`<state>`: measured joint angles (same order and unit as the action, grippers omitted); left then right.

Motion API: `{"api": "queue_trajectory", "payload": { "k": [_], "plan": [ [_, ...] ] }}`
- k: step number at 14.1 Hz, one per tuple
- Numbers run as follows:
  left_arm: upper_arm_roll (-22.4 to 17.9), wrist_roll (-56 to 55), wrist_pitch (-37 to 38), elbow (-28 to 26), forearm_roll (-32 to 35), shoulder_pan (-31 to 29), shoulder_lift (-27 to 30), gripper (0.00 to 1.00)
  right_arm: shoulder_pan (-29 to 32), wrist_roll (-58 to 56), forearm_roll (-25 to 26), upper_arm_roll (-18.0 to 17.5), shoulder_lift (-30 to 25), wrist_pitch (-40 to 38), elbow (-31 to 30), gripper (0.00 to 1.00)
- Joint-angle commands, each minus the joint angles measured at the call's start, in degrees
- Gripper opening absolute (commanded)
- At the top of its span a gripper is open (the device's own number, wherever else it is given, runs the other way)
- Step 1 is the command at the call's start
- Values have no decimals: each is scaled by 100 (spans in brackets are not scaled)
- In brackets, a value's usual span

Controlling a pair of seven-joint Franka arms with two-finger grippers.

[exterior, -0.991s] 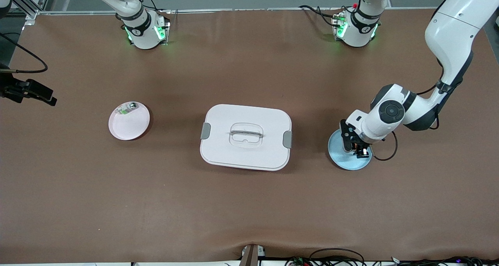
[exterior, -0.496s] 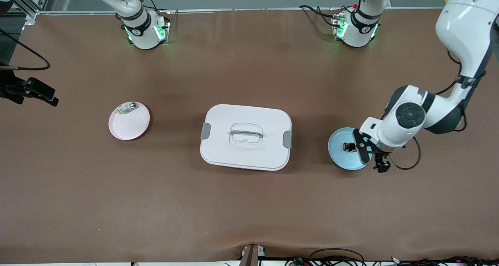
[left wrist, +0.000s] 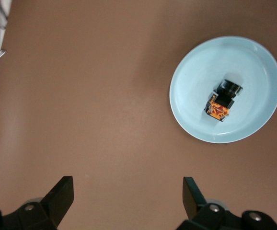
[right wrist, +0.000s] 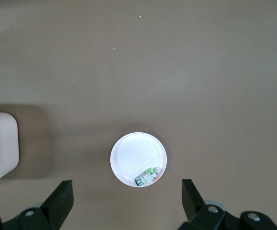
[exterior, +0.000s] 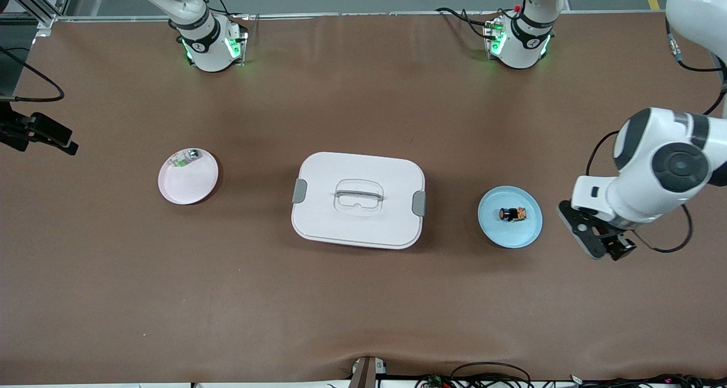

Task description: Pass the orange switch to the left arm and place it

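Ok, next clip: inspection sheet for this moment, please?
Surface: brown table, bare around the items.
Job's things: orange switch lies on the blue plate; box shut, mid-table.
Clutter: pink plate holding a green-and-clear part, toward the right arm's end.
Grippers: left pincer open over bare table beside the blue plate; right pincer open, high over the pink plate.
Cables: bundle along the near edge.
Surroundings: two other white robot arms at the far edge.

The tiny black cylindrical orange switch (exterior: 512,213) (left wrist: 223,99) with its round black cap lies on its side in a light-blue plate. The large white rounded-rectangular plastic box (exterior: 358,199) sits closed at mid-desk, grey latches at both ends.
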<state>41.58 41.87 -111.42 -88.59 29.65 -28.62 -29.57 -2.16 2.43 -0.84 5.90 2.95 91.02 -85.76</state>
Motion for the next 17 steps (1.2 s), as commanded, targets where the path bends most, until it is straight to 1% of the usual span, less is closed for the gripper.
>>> {"api": "queue_trajectory", "payload": {
  "k": [1,3,6,8,9,11,13,15,17],
  "plan": [
    [8,-537,462,500,-371,5,-31,100,198,-67,-57,-28,-5,-93,139,100],
    [25,-1055,568,518,-424,-204,249,100,225,-76,-57,-28,-14,-119,130,100],
    [8,-1890,577,518,-1195,-363,495,100,208,-76,-48,-28,-31,-120,86,100],
    [8,-2654,673,518,-1487,-460,627,100,190,-85,-22,-37,-31,-128,78,100],
    [8,-3084,813,518,-1619,-487,680,100,164,-76,91,-54,-49,-137,51,100],
    [34,-3997,1085,518,-1655,-487,725,100,155,-76,145,-72,-58,-172,42,100],
    [121,-4947,1183,518,-1655,-478,848,100,155,-76,145,-72,-58,-163,34,100],
    [201,-5250,1324,518,-1646,-478,874,100,164,-76,119,-63,-40,-163,60,100],
    [183,-5181,1368,527,-1550,-487,936,100,146,-76,119,-72,-40,-181,51,100]
  ]
}}
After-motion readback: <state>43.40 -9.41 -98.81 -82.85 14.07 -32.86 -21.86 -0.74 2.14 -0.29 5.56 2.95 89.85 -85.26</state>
